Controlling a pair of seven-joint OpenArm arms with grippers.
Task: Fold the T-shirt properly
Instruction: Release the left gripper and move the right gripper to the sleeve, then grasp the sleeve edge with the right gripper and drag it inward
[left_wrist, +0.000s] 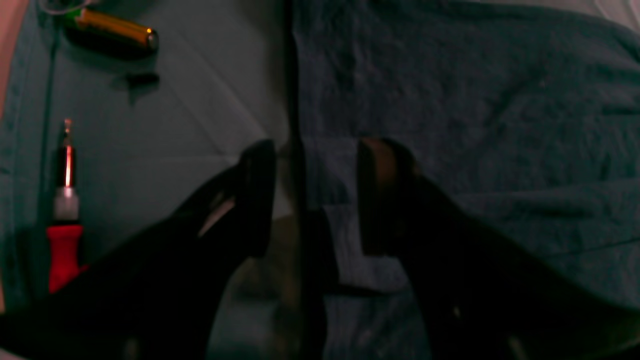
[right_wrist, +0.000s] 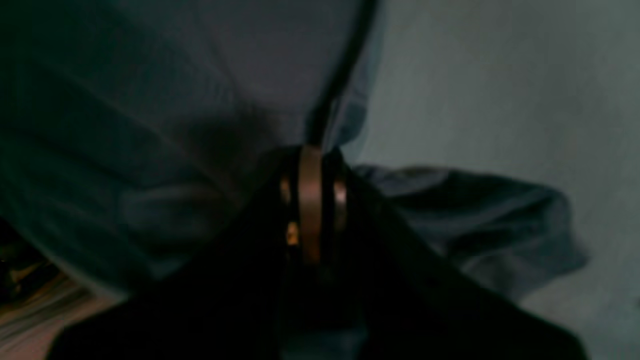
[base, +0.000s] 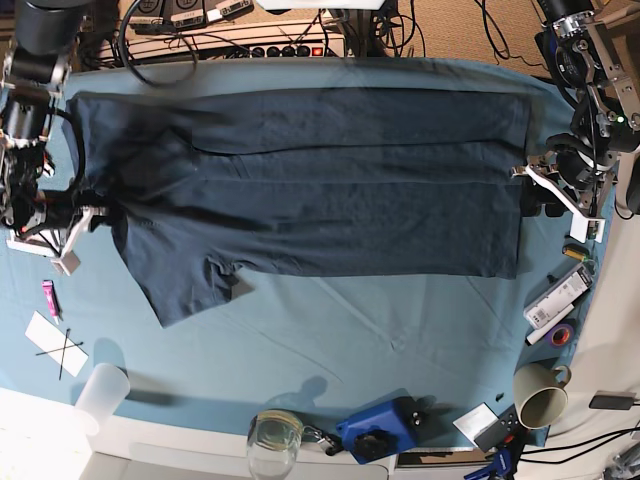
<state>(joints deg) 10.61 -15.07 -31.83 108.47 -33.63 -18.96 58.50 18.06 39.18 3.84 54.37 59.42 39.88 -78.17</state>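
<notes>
Now my right gripper pinches the T-shirt, spread on the tablecloth; my left gripper gapes, seemingly astride the hem. I'd open right to let go of the cloth, and keep left open and still.

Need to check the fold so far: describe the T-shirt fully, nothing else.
The T-shirt is dark navy, of soft matte cloth like cotton, lying flat and lengthwise across the teal tablecloth. Its far long side is folded over onto the body, leaving a straight crease line. One short sleeve sticks out toward the near edge, slightly rumpled. The right gripper is shut on the cloth at the sleeve end; the left gripper stands open over the hem at the other end, not pinching it.
</notes>
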